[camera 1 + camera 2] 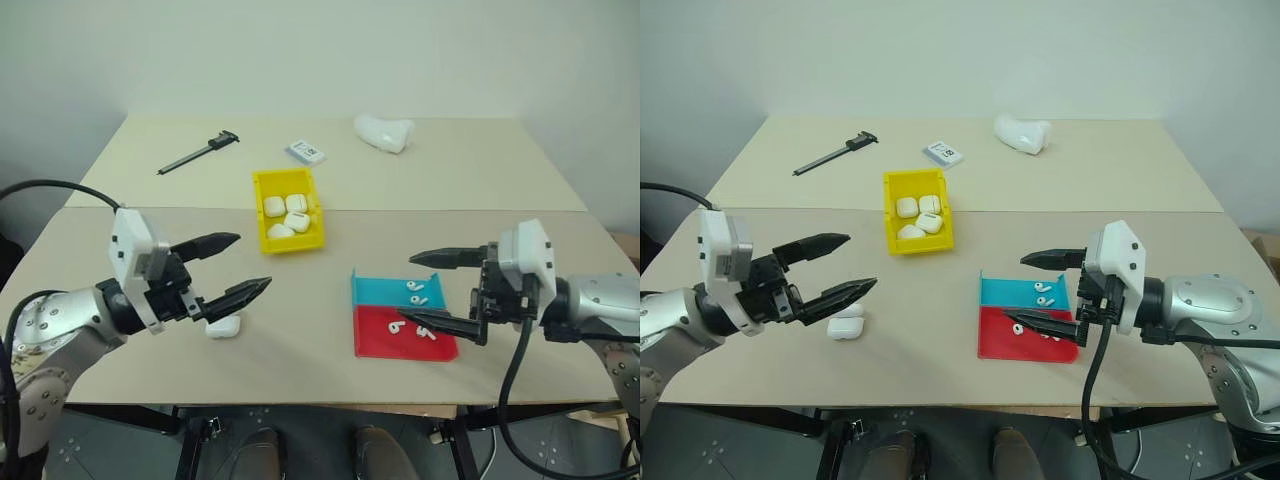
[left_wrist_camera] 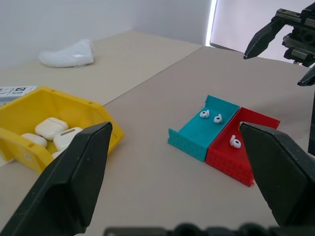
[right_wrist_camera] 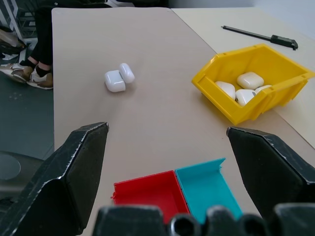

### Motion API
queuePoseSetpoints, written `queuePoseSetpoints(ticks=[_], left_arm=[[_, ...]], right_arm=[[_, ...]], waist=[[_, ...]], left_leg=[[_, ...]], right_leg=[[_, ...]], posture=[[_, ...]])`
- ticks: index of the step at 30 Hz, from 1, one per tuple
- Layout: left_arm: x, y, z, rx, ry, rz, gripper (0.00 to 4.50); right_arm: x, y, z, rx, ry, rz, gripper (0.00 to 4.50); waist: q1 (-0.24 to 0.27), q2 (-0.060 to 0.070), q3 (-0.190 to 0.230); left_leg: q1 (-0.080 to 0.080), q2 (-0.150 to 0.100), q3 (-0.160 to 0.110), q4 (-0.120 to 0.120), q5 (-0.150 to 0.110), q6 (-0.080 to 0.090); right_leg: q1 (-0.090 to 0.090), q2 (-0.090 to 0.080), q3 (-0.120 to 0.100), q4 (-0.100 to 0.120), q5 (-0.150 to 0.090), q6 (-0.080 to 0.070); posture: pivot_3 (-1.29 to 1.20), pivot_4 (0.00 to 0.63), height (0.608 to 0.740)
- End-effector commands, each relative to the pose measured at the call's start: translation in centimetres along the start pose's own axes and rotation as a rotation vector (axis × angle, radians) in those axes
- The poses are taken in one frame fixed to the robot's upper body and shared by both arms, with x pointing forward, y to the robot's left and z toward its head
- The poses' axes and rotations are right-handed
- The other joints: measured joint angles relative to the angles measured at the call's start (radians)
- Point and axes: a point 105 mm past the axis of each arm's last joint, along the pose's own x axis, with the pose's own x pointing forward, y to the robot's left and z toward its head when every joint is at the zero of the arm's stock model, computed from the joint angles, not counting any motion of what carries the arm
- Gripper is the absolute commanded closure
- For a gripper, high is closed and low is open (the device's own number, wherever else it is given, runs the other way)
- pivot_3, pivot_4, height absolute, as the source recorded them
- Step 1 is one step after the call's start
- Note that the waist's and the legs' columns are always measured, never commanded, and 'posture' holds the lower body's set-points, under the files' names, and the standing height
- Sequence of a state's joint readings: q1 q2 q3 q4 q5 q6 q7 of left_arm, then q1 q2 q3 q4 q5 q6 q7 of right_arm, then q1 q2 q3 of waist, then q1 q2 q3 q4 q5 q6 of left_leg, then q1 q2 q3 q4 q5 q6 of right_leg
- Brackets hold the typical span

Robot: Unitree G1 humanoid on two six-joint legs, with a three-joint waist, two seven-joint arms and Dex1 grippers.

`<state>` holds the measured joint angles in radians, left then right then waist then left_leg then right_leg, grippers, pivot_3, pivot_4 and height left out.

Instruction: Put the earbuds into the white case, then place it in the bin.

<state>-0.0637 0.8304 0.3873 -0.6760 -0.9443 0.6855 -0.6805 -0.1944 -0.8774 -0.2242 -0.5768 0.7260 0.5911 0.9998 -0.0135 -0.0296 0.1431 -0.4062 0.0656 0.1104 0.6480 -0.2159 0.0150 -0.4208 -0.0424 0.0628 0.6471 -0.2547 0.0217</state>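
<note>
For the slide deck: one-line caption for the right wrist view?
Open right gripper hovers above red tray and blue tray; open white case lies on table, yellow bin holds more cases.

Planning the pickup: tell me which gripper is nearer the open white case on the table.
Left. The left gripper hangs right over the white case, open. The right gripper is far across the table, beside the blue tray and red tray.

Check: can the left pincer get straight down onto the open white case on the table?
Probably yes: the left pincer hangs open well above the white case, with nothing between them.
</note>
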Motion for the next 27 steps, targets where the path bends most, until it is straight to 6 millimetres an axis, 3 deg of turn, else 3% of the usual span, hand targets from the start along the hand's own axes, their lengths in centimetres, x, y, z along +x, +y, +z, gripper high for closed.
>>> queuePoseSetpoints(ticks=[1,9,16,20,27], left_arm=[[-0.1,-0.5,0.8,0.045,-0.041,-0.036,0.0],[-1.3,-0.2,0.3,0.027,0.061,-0.049,0.0],[-1.0,-0.1,-0.1,0.036,0.113,-0.039,0.0],[-2.0,-0.8,-1.2,0.007,0.203,-0.074,0.0],[-3.0,0.2,-1.5,0.041,0.293,-0.067,0.0]], right_arm=[[-0.4,-0.3,1.0,-0.067,-0.012,-0.015,0.03],[-0.2,-0.7,0.7,-0.077,-0.018,-0.061,0.03],[0.2,-0.9,0.7,-0.089,-0.021,-0.06,0.03],[0.1,-0.7,0.9,-0.088,-0.016,-0.059,0.03],[0.3,-0.3,0.3,-0.069,-0.007,-0.066,0.03]], waist=[[0.0,0.0,0.0],[-0.001,0.0,0.0],[0.0,0.0,0.0],[-0.004,0.0,0.0],[0.001,0.0,0.0]], left_leg=[[0.0,0.0,0.0,0.0,0.0,0.0],[0.0,0.0,0.0,0.0,0.0,0.0],[0.0,0.0,0.0,0.0,0.0,0.0],[0.0,0.001,0.001,-0.001,0.0,0.0],[0.001,0.0,0.003,-0.001,0.0,0.0]], right_leg=[[0.0,0.0,0.0,0.0,0.0,0.0],[0.0,0.0,0.0,0.0,0.0,0.0],[0.0,0.0,0.0,0.0,0.0,0.0],[-0.001,0.0,0.0,0.0,0.0,0.0],[-0.001,-0.001,0.0,0.0,0.0,0.0]], posture=[[0.0,0.15,0.74],[0.0,0.15,0.74],[0.0,0.15,0.74],[0.0,0.15,0.74],[0.0,0.15,0.74]])
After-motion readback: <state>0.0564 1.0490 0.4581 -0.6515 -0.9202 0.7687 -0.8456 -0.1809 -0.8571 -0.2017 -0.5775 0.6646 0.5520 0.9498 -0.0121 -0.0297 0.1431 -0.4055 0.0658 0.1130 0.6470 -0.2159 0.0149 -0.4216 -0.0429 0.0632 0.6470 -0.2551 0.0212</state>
